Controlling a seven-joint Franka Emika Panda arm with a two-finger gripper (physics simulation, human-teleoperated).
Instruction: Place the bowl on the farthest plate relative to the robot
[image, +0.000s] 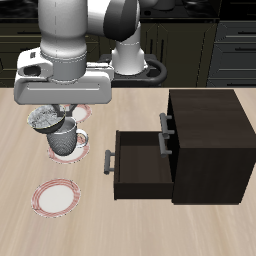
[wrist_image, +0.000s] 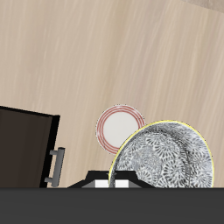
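Observation:
My gripper (image: 57, 112) is shut on the rim of the bowl (image: 45, 120), a small black bowl with a grey patterned inside, and holds it tilted above the table. In the wrist view the bowl (wrist_image: 168, 157) fills the space close beside the gripper (wrist_image: 114, 180). One pink-rimmed plate (image: 55, 197) lies alone nearest the table's front edge, in front of the lifted bowl; the wrist view shows a plate (wrist_image: 119, 129) on the wood beyond the bowl. A second plate (image: 80, 133) lies under the gripper, partly hidden. A third plate (image: 78, 108) peeks out behind the hand.
A grey mug (image: 64, 146) stands just below the held bowl, at the second plate. A dark cabinet (image: 208, 140) stands beside them with its drawer (image: 140, 160) pulled open toward the plates; its handle (wrist_image: 58, 166) appears in the wrist view.

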